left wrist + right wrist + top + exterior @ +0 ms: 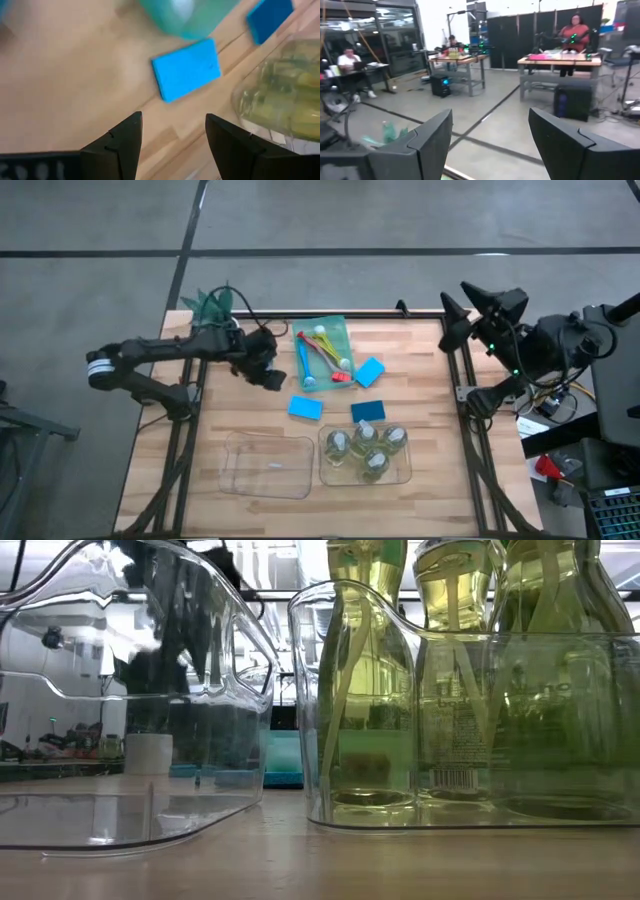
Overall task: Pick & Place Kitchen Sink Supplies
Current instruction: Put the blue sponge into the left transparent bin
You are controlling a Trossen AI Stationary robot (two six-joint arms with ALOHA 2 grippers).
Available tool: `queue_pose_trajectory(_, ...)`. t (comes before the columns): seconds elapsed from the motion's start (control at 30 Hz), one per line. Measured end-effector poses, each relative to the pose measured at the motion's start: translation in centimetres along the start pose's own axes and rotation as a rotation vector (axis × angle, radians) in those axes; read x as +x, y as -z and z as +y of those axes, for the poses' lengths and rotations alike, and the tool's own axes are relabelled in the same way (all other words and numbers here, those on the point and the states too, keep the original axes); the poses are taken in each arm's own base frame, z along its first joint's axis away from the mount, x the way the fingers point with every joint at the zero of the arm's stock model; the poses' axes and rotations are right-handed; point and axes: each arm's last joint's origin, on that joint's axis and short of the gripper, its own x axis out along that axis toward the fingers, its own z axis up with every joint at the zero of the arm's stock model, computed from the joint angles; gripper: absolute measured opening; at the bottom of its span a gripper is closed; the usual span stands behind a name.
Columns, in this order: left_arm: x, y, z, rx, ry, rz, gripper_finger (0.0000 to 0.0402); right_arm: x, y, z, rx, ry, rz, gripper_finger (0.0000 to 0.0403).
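A robotics lab; workbenches [551,61], seated people [350,62], concrete floor [485,120].

Four bottles [367,448] stand in right bin [404,473]; left bin [300,485] beside it. Brushes [322,358] in tray [340,327] behind; three sponges [306,408] between.

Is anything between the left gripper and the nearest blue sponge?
Nothing visible. The left gripper, fingers open, sits over bare table, and the blue sponge lies flat on the wood just ahead, clear of the green tray and the bin of bottles.
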Motion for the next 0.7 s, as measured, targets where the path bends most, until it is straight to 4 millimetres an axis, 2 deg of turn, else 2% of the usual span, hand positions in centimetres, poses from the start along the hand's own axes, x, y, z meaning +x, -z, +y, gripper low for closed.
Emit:
queue_pose_trajectory(0.23, 3.6, 1.2, 1.4, -0.139, 0.078, -0.001, 0.0209, 0.8, 0.2, 0.6, -0.039, 0.046, -0.003, 0.0248)
queue_pose_trajectory(0.4, 5.0, 1.4, 1.9, -0.198, 0.151, -0.065, 0.0209, 1.2, 0.4, 1.1, -0.056, 0.063, -0.002, 0.0241)
queue_pose_trajectory(0.5, 5.7, 1.5, 2.1, -0.218, 0.139, -0.093, 0.0209, 1.3, 0.4, 1.3, -0.062, 0.062, -0.001, 0.0238)
queue_pose_trajectory(0.6, 6.6, 1.5, 2.0, -0.224, 0.118, -0.098, 0.0209, 1.3, 0.4, 1.3, -0.065, 0.062, -0.001, 0.0235)
queue_pose_trajectory(0.7, 7.9, 1.8, 1.0, -0.182, 0.114, -0.067, 0.0209, 1.2, 0.4, 1.2, -0.064, 0.062, -0.002, 0.0236)
